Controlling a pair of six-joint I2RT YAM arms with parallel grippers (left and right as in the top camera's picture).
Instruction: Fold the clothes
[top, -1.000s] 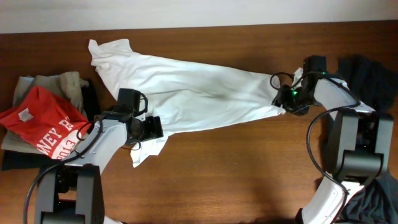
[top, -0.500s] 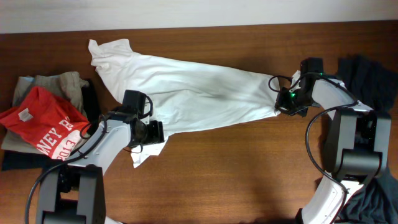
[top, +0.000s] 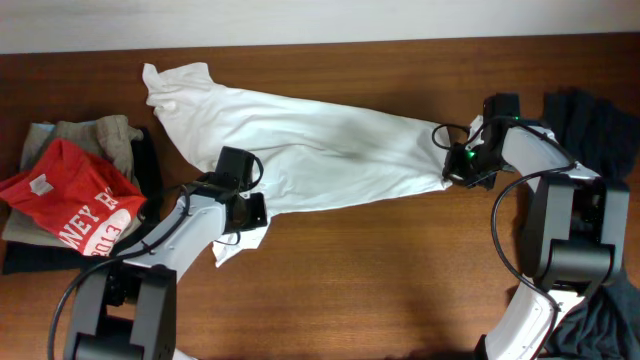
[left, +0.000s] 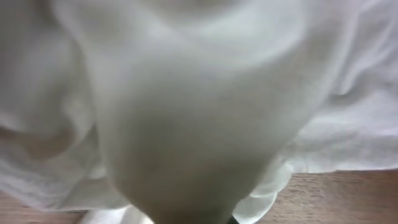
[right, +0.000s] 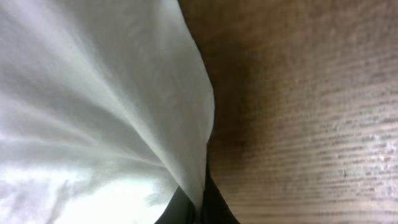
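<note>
**A:** How far are we with the folding?

**B:** Barely begun, we judge. The white garment (top: 320, 150) lies stretched across the upper middle of the bench (top: 400, 290), rumpled, with no neat fold in it. Flattening it and every fold are ahead of us

**A:** What do our end effectors have?

**B:** The right end effector (top: 462, 167), at the garment's right end, looks closed on the cloth edge. Its wrist view shows white fabric running down into the dark fingers (right: 199, 211). The left end effector (top: 245, 210) sits at the garment's lower left edge, but cloth smothers its wrist view, so we cannot tell whether it grips

**A:** Any baskets or bins?

**B:** None that we see. A red shirt (top: 65, 200) tops a loose heap (top: 100, 135) at the left edge, and dark clothes (top: 590, 120) lie at the upper right, all directly on the bench
</note>
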